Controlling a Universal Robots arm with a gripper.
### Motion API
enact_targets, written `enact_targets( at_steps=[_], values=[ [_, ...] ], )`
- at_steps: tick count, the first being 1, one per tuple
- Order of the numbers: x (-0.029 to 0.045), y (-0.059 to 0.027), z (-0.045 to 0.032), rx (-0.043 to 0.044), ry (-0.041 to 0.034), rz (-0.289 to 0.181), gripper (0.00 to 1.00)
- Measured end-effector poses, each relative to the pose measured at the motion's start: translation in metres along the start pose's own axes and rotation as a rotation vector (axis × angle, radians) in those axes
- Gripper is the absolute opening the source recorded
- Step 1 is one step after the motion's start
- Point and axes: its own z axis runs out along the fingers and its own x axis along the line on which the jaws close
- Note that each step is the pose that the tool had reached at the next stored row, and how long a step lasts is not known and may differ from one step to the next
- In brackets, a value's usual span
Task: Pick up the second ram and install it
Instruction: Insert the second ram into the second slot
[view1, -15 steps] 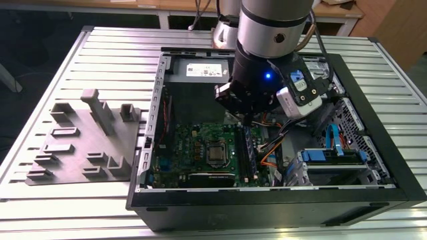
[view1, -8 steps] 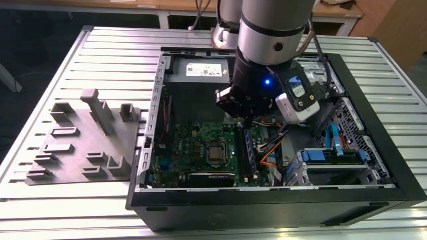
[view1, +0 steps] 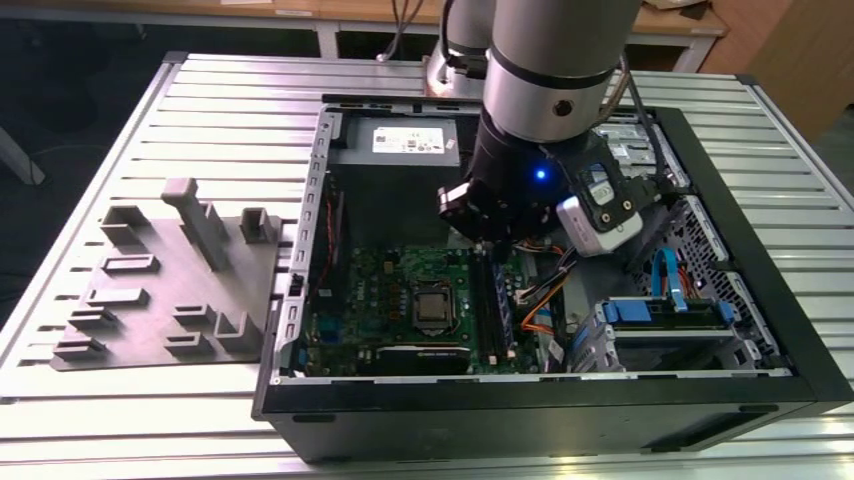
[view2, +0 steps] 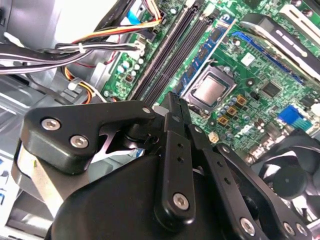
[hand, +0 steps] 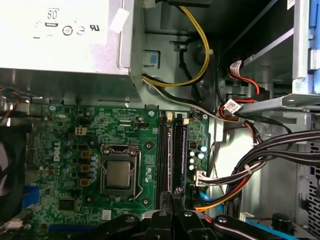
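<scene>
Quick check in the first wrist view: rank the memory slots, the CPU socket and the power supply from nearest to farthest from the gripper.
1. Memory slots: long black slots on the motherboard, right at the tip of the gripper.
2. CPU socket: beside the slots, on the same board.
3. Power supply: the silver box beyond the board's far edge.

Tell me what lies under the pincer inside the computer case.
Long black memory slots on the green motherboard run beneath the shut pincer, beside the processor socket. The pincer covers one end of the slots, so whatever lies directly under its tip is hidden.
</scene>
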Motion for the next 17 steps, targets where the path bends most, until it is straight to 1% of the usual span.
enact_targets(
  at_steps=[6,17],
  values=[
    [-0.0025,-0.0004,0.0104,0.0000,0.0000,0.000,0.08],
    [-0.0019,-0.0011,0.0304,0.0000,0.0000,0.000,0.08]
  ],
)
